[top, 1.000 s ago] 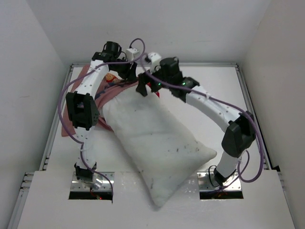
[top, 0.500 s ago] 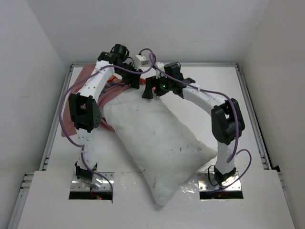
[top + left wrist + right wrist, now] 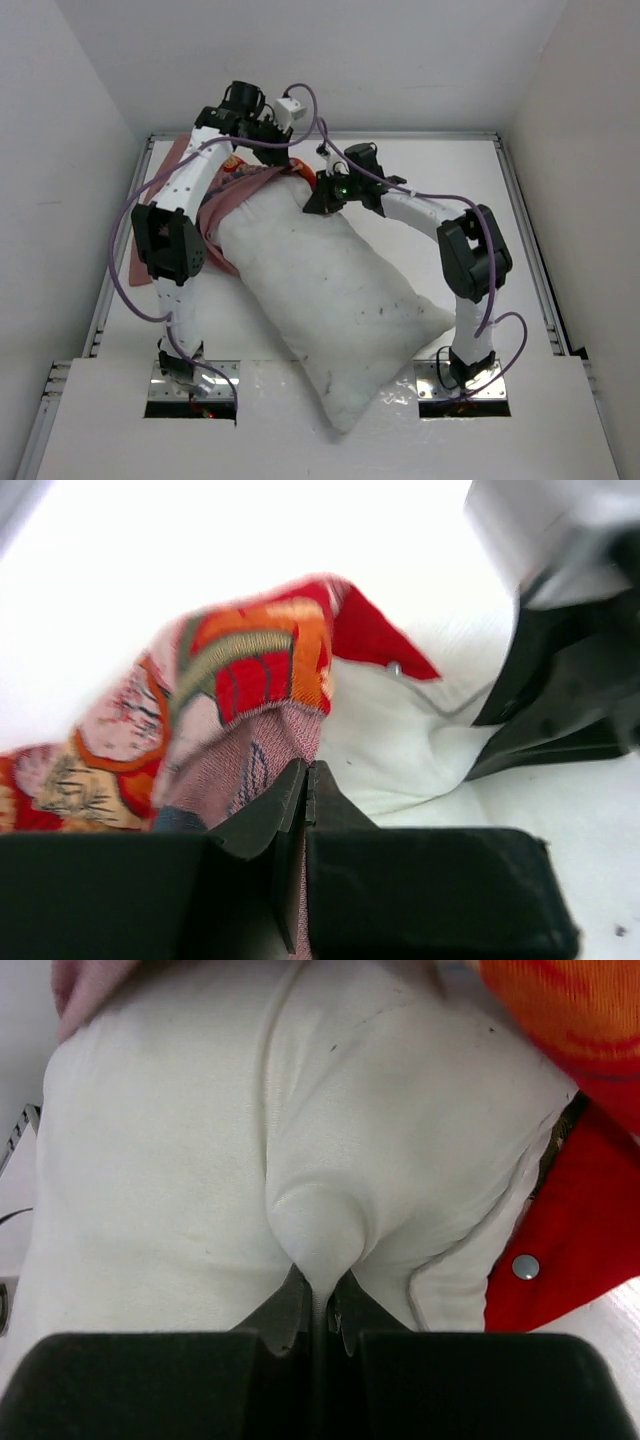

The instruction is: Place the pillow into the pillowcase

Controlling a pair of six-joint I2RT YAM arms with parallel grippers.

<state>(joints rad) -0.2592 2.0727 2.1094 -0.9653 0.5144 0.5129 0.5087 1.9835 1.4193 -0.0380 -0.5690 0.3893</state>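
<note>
White pillow (image 3: pixel 150 1160) pinched in right claw (image 3: pixel 320 1298), pillowcase (image 3: pixel 575 1250) seemingly alongside.

Top of the frame, a plain white back wall (image 3: pixel 400 60), flat and bare. White side walls close in on either hand, the left wall (image 3: pixel 50 150) and the right wall (image 3: pixel 590 130), both slanting out towards the lower corners. In the middle sits a white table (image 3: pixel 480 200), brightly and evenly lit, with only soft shadows. A grey left rail (image 3: pixel 108 290) and a right rail (image 3: pixel 525 230) run down its edges. Along the bottom lies a white panel (image 3: pixel 560 420) with two cutouts, each holding a shiny metal plate: left plate (image 3: pixel 225 378), right plate (image 3: pixel 500 385).
</note>
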